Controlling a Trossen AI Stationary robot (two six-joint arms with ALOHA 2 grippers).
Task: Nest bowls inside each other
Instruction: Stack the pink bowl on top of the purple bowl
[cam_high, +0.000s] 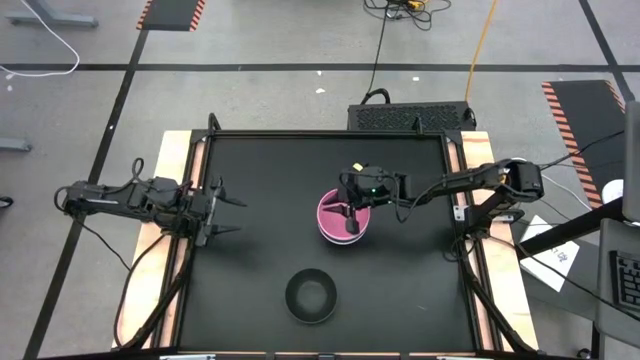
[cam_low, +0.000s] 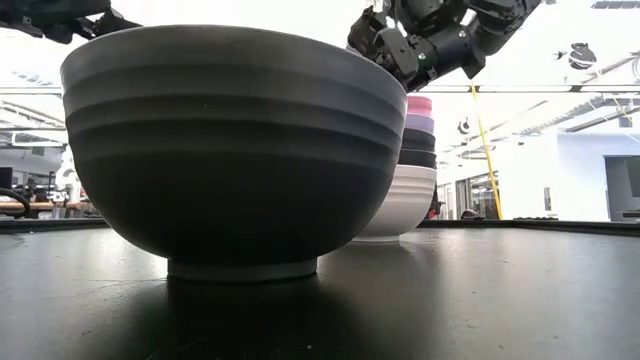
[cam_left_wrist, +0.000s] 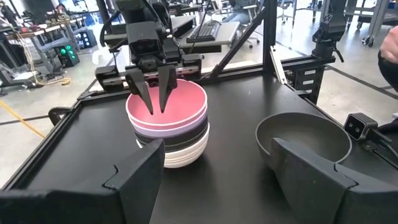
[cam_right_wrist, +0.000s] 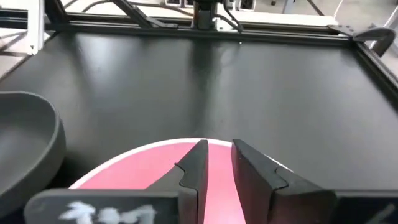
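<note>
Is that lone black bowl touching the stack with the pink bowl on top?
Apart. The high view shows bare black table between the lone black bowl and the stack; the left wrist view shows the same gap.
</note>
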